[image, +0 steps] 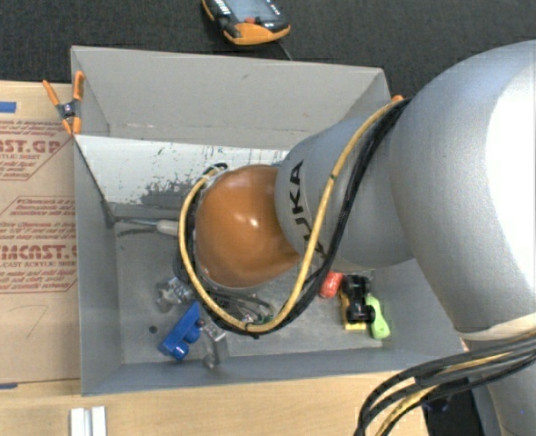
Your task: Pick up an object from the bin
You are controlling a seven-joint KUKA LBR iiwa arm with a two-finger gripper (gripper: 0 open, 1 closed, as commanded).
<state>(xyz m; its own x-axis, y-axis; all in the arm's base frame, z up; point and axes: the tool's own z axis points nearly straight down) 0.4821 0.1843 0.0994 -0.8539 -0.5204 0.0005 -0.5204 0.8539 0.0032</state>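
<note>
Camera view: well left of the claw (pixel 206 322), a slim grey rod (pixel 145 227) lies on the bin (pixel 95 280) floor. At the claw's lower-left edge sits a small blue plastic piece (pixel 181 333), the nearest candidate. It looks light, rigid and rather slick, and is probably best pinched across its narrow flat sides. The claw hangs under the orange cover (pixel 241 227), so I cannot tell how wide it stands or whether it grips anything. Right of it lie a small red piece (pixel 330 286) and a black and yellow-green clip (pixel 364 311). The metal floor looks hard and smooth. The front wall, close by the blue piece, leaves little room.
</note>
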